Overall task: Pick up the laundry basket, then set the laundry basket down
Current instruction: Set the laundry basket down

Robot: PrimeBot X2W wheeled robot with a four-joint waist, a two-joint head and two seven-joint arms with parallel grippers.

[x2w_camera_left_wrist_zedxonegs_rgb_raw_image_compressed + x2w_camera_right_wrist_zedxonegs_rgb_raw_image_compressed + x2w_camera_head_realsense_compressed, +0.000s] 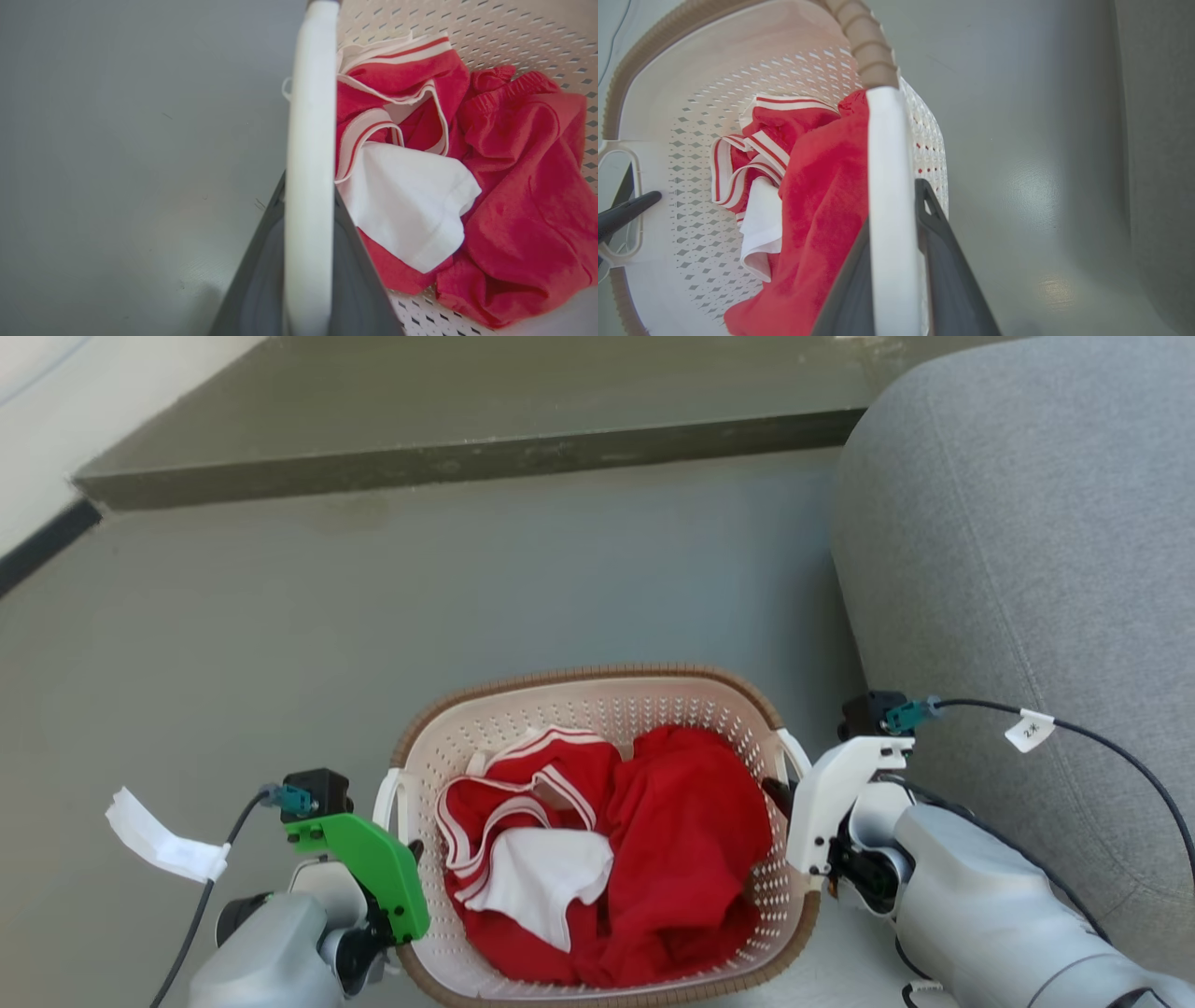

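Basket (597, 695) with red clothes (681, 840) sits between left end effector (308, 186) and right end effector (894, 200), each clamped on a side handle (308, 93). Grey floor (280, 635) below; sofa (1027, 523) at right.

Grey floor (560, 579), sofa (1018, 523) on it, laundry basket (597, 674) beside sofa

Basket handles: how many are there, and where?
2. One handle is on the left side of the basket, held by the left gripper; the other handle is on the right side, held by the right gripper.
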